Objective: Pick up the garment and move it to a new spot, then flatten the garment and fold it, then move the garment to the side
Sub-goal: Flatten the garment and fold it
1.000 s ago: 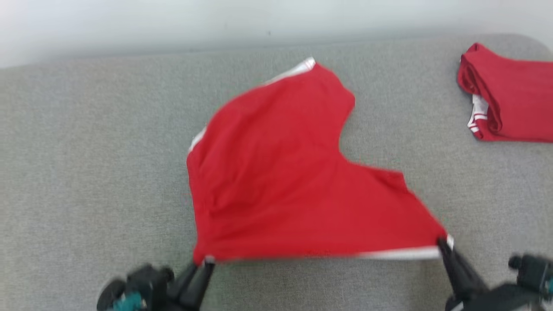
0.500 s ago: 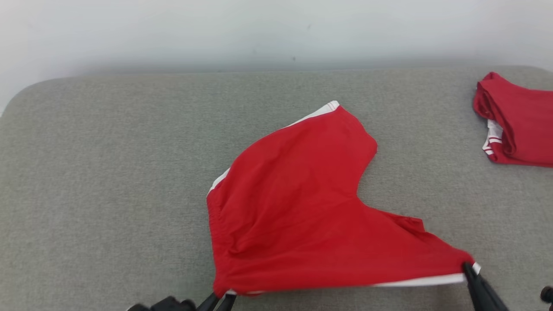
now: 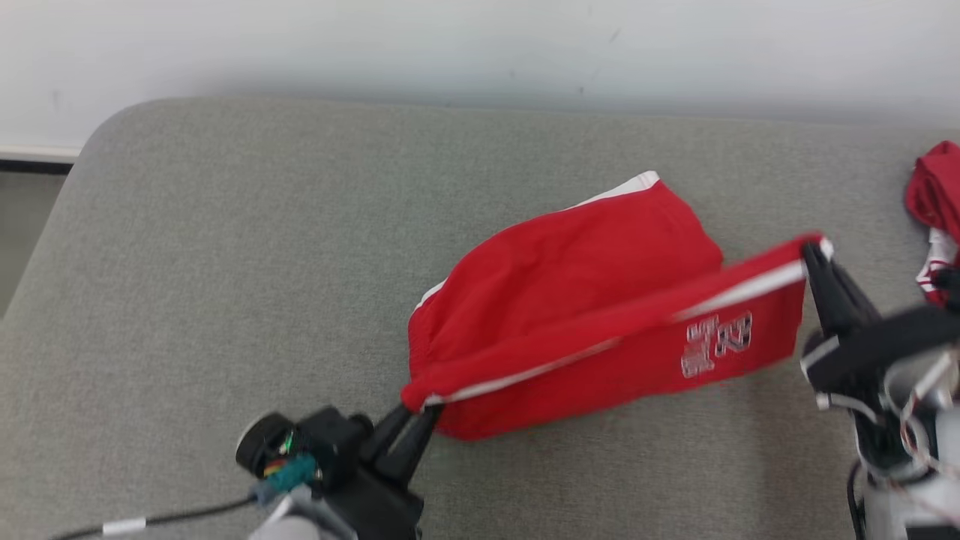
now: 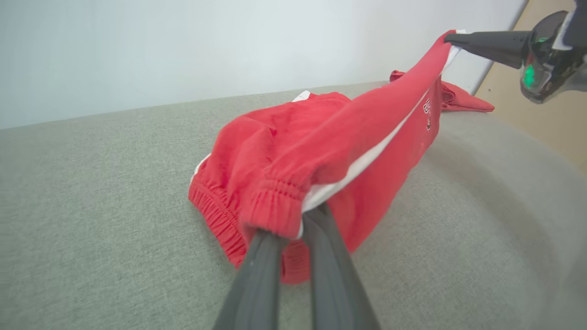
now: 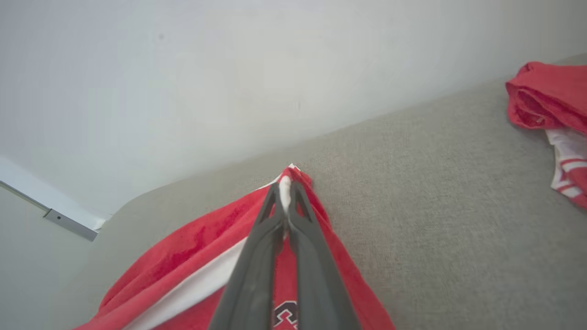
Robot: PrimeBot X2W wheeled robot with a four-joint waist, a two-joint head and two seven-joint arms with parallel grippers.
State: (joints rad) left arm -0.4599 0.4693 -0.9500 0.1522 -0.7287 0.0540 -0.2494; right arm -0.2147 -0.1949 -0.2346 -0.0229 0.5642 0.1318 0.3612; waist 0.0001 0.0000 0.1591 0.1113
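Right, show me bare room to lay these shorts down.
Free: the left half of the grey fabric surface, from its rounded corner to the red white-striped shorts, and the strip along the white wall. Crowded: the right edge, by the bundled red garment.

the left gripper (image 3: 418,411) pinches one corner of the red shorts (image 3: 555,285) and the right gripper (image 3: 813,252) pinches another, the white-striped edge taut between them above the grey fabric surface (image 3: 225,262), a second red garment (image 3: 934,191) lying far right.
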